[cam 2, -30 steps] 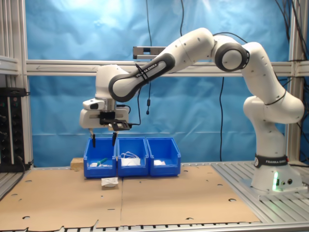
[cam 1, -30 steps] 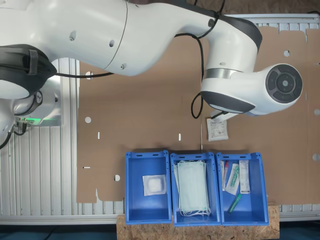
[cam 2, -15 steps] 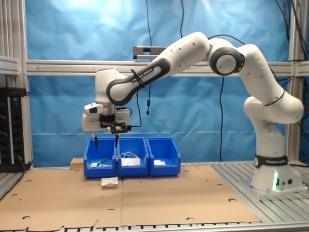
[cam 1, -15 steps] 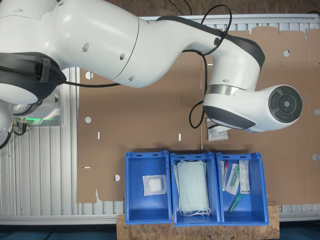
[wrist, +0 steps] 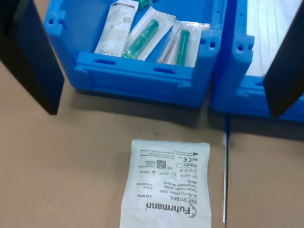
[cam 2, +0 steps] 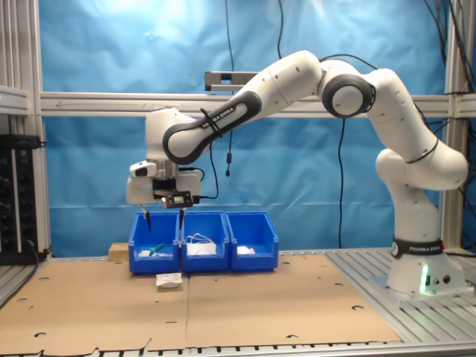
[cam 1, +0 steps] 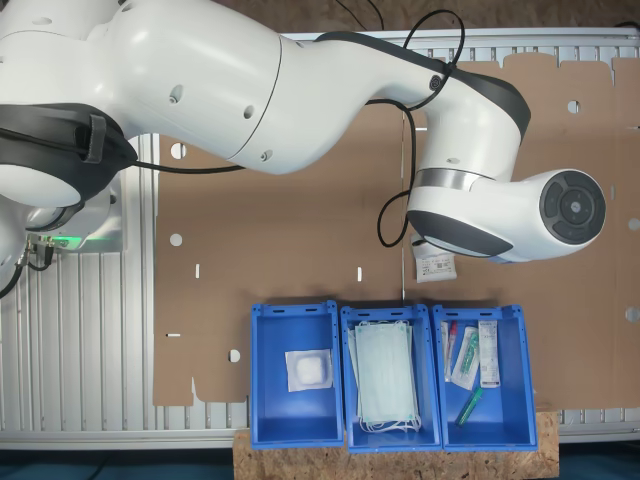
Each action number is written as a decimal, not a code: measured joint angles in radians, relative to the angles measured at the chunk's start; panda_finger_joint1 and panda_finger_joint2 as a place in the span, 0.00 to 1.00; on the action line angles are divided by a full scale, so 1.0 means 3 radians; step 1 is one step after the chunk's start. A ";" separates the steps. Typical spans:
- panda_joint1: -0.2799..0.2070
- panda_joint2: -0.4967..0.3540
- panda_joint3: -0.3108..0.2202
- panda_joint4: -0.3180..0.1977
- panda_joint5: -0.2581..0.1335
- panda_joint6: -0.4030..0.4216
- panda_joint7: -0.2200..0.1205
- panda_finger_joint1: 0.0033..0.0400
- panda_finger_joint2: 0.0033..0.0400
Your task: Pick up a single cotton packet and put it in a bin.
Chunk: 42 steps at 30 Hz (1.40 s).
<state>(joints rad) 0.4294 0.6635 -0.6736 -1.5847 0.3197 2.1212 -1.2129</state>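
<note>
The cotton packet [wrist: 166,185], a flat white square with dark print, lies on the brown cardboard just in front of the blue bins. It is also the small white packet [cam 2: 169,280] in the second exterior view, and in the first exterior view the packet [cam 1: 436,268] is half covered by the arm's wrist. My gripper [cam 2: 163,222] hangs open well above it, fingers pointing down, nothing between them. In the wrist view the gripper [wrist: 166,113] straddles the packet's far end and the bin fronts. The bin [cam 1: 262,400] with a plain white pad stands at the first exterior view's left end of the row; it is the bin [cam 2: 254,232] nearest the arm's base.
The middle bin [cam 1: 349,420] holds pale green masks. The bin [wrist: 137,78] right behind the packet holds syringes and tubes. A chipboard block [cam 1: 400,462] sits under the bins. Open cardboard [cam 2: 282,297] stretches toward the arm's base [cam 2: 420,268].
The wrist has shifted toward the bins and now covers more of the packet in the first exterior view. The gripper has dropped slightly, staying open. The packet has not moved.
</note>
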 joint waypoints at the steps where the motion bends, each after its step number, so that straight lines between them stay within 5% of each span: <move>1: 0.0000 0.0009 0.0001 0.0004 0.0000 -0.0004 0.0022 1.00 1.00; 17: -0.0010 0.0218 0.0046 0.0014 0.0000 -0.0010 0.0272 1.00 1.00; 42: -0.0402 0.0577 0.0420 0.0043 0.0000 0.0308 0.0259 1.00 1.00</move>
<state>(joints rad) 0.3090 0.8366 -0.5477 -1.5717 0.3197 2.2136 -1.1352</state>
